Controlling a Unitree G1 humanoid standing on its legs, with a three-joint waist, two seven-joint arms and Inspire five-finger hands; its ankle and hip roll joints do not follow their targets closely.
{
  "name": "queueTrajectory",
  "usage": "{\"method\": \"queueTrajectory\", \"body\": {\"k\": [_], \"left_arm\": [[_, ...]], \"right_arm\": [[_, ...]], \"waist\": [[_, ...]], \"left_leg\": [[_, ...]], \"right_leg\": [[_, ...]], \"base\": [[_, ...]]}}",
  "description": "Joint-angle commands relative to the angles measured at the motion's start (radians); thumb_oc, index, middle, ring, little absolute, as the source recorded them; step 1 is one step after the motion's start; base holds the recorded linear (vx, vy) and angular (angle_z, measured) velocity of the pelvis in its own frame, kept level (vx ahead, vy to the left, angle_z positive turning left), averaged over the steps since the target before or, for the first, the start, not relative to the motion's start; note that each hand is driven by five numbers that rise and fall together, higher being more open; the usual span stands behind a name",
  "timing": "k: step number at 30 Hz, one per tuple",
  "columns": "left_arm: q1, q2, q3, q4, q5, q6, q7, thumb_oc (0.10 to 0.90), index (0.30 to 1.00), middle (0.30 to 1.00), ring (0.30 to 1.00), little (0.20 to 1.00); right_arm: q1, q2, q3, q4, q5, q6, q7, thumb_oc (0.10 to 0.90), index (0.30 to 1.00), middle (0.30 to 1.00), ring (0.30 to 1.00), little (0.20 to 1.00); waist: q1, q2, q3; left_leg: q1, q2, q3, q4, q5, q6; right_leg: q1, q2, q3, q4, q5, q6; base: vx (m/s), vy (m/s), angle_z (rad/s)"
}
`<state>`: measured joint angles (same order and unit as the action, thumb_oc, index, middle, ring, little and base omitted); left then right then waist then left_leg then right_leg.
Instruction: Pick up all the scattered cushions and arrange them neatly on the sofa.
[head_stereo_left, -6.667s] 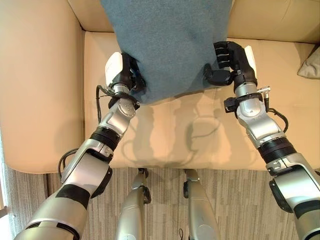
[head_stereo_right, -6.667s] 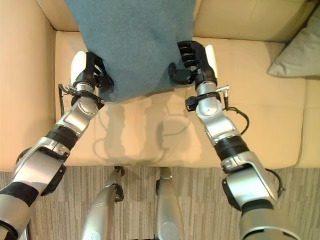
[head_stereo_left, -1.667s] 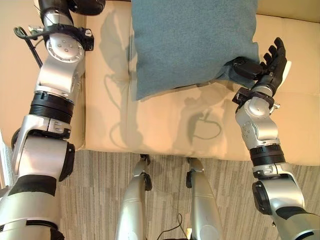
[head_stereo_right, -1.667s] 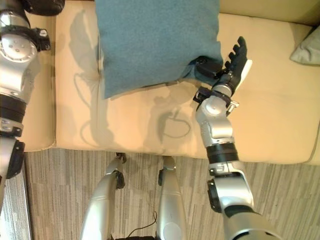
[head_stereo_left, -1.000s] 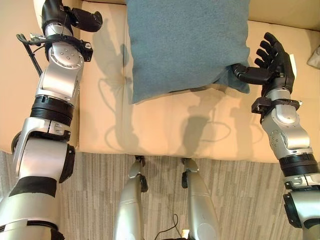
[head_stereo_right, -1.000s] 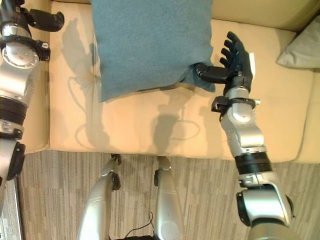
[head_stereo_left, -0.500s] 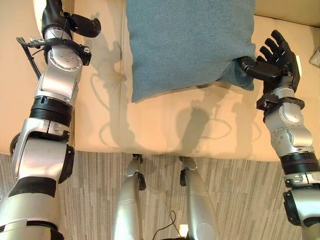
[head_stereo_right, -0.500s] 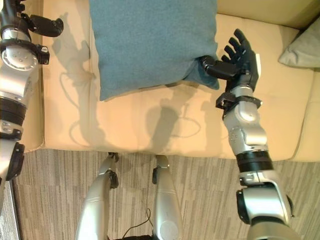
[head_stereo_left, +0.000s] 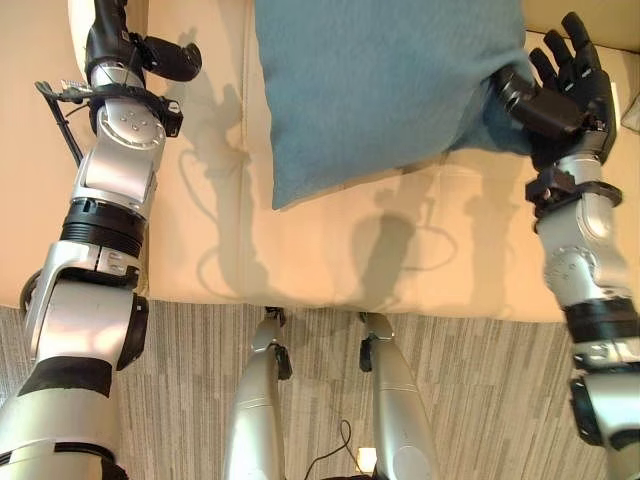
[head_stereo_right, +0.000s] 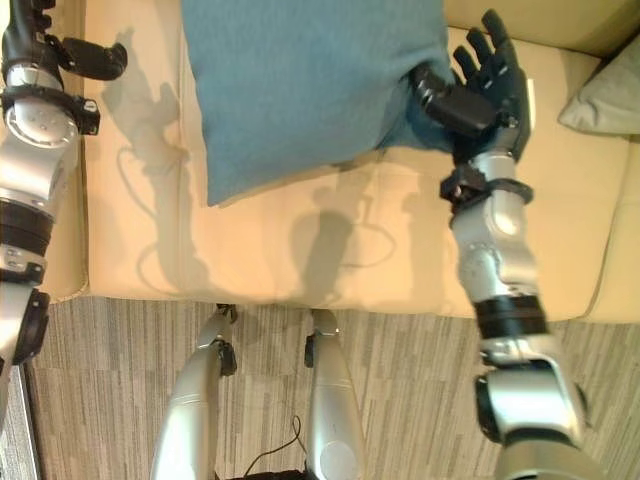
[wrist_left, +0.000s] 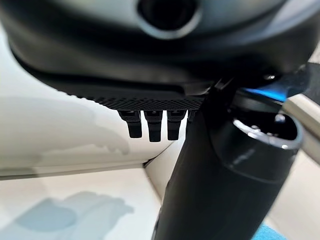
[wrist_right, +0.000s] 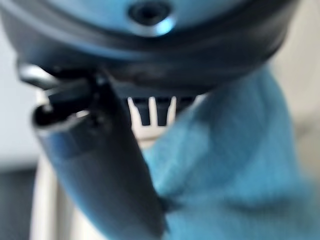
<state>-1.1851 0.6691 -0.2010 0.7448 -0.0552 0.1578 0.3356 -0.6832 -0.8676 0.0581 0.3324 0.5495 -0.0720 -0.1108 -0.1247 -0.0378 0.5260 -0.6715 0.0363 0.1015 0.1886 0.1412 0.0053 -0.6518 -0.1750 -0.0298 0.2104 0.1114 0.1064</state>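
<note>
A large teal cushion (head_stereo_left: 385, 85) leans on the beige sofa's seat (head_stereo_left: 330, 250) toward the backrest. My right hand (head_stereo_left: 570, 80) is at its lower right corner, open, with fingers straight and spread and the thumb pressed into the teal fabric (wrist_right: 225, 165). My left hand (head_stereo_left: 150, 55) is raised at the sofa's left end, apart from the cushion. Its straight fingers (wrist_left: 150, 125) hold nothing, with the cream sofa beyond them.
A grey cushion (head_stereo_right: 605, 95) lies on the seat at the far right. The sofa's armrest (head_stereo_left: 30, 200) runs down the left side. Striped grey carpet (head_stereo_left: 180, 400) lies in front of the seat's edge.
My right hand has moved up toward the backrest, pushing the teal cushion's lower right corner up and back. The left hand has let go of the cushion and moved out to the sofa's left end.
</note>
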Motion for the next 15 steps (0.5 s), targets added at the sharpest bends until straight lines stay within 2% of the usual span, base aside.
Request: {"method": "queueTrajectory", "body": {"k": [1,6,9,10,12,15], "left_arm": [[0.064,0.01,0.076,-0.032,0.081,-0.038,0.008,0.8,0.9,0.9,0.9,0.9],[0.079,-0.008,0.076,-0.028,0.093,-0.032,0.006,0.8,0.9,0.9,0.9,0.9],[0.068,-0.017,0.064,-0.026,0.085,-0.035,0.013,0.8,0.9,0.9,0.9,0.9],[0.05,-0.03,0.044,-0.014,0.071,-0.044,0.034,0.8,0.9,0.9,0.9,0.9],[0.034,-0.036,0.021,-0.01,0.046,-0.059,0.045,0.8,0.9,0.9,0.9,0.9],[0.015,-0.03,0.007,-0.016,0.022,-0.084,0.059,0.8,0.9,0.9,0.9,0.9]], "right_arm": [[0.023,-0.122,-0.213,-0.01,-0.301,0.002,-0.06,0.8,0.9,0.9,0.9,0.9],[0.007,-0.13,-0.262,0.027,-0.366,0.013,-0.133,0.8,0.9,0.9,0.9,0.9],[-0.028,-0.118,-0.274,0.046,-0.316,-0.017,-0.18,0.8,0.9,0.9,0.9,0.9],[-0.079,-0.074,-0.274,0.066,-0.194,-0.08,-0.215,0.8,0.9,0.9,0.9,0.9],[-0.12,-0.01,-0.247,0.083,-0.042,-0.141,-0.2,0.8,0.9,0.9,0.9,0.9],[-0.17,0.032,-0.179,0.117,0.026,-0.154,-0.194,0.8,0.9,0.9,0.9,0.9]], "waist": [[0.017,-0.029,-0.147],[0.017,-0.029,-0.152],[0.018,-0.026,-0.151],[0.02,-0.026,-0.151],[0.022,-0.024,-0.147],[0.03,-0.021,-0.145]], "left_leg": [[0.016,-0.019,-0.033,0.083,-0.236,-0.006],[0.013,-0.022,-0.04,0.087,-0.239,-0.003],[0.015,-0.022,-0.041,0.084,-0.239,-0.002],[0.014,-0.023,-0.04,0.085,-0.24,-0.001],[0.014,-0.023,-0.039,0.085,-0.24,-0.002],[0.015,-0.024,-0.035,0.081,-0.239,-0.003]], "right_leg": [[0.009,0.015,-0.066,0.09,-0.157,-0.006],[0.01,0.017,-0.064,0.086,-0.16,-0.01],[0.01,0.018,-0.063,0.085,-0.159,-0.011],[0.009,0.019,-0.062,0.083,-0.157,-0.011],[0.008,0.02,-0.061,0.081,-0.156,-0.013],[0.004,0.02,-0.061,0.075,-0.151,-0.013]], "base": [[0.0,0.0,0.0],[0.0,0.0,0.0],[0.0,0.0,0.0],[0.0,0.0,0.0],[0.0,0.0,0.0],[0.0,0.0,0.0]]}}
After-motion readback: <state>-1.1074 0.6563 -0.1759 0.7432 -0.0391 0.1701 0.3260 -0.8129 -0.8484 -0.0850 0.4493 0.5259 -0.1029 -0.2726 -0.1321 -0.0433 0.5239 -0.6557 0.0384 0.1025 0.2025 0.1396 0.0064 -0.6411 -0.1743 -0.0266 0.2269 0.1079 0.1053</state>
